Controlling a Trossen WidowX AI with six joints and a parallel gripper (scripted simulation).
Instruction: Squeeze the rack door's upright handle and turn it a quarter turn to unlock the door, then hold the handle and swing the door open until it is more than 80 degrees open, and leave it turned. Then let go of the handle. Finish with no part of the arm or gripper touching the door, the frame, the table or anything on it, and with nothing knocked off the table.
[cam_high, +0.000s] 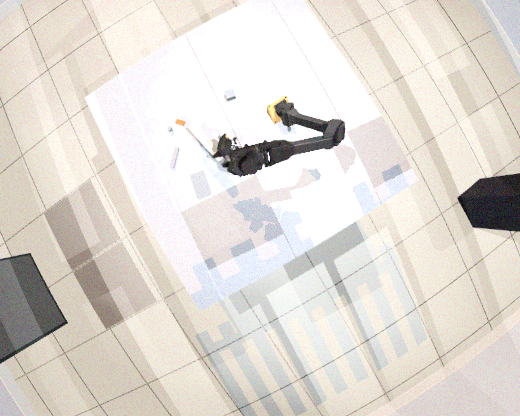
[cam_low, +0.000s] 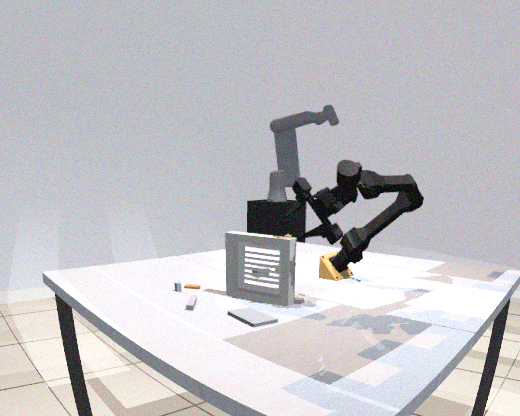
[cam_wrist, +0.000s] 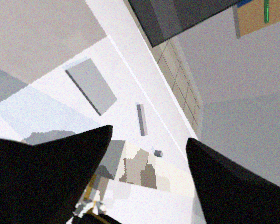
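The grey rack frame (cam_high: 201, 140) (cam_low: 235, 270) stands upright on the table, seen from behind in the exterior view. The slatted door (cam_low: 241, 270) looks level with it, though its exact angle is hard to tell. Small yellow and white parts (cam_wrist: 91, 189), likely around the handle, show at the lower left in the wrist view, below the left finger. The handle's turn cannot be read. My gripper (cam_low: 296, 226) (cam_wrist: 149, 136) is open, its fingers apart beside and above the frame on the arm's side. Nothing shows gripped between the fingertips.
A grey slab (cam_high: 201, 185) (cam_low: 252, 316) (cam_wrist: 91, 86), a pale bar (cam_high: 174, 157) (cam_low: 191, 302) (cam_wrist: 142, 120), a small grey block (cam_low: 178, 287) (cam_wrist: 158, 153) and an orange piece (cam_high: 180, 122) (cam_low: 192, 286) lie beyond the frame. A grey cube (cam_high: 230, 94) lies farther back.
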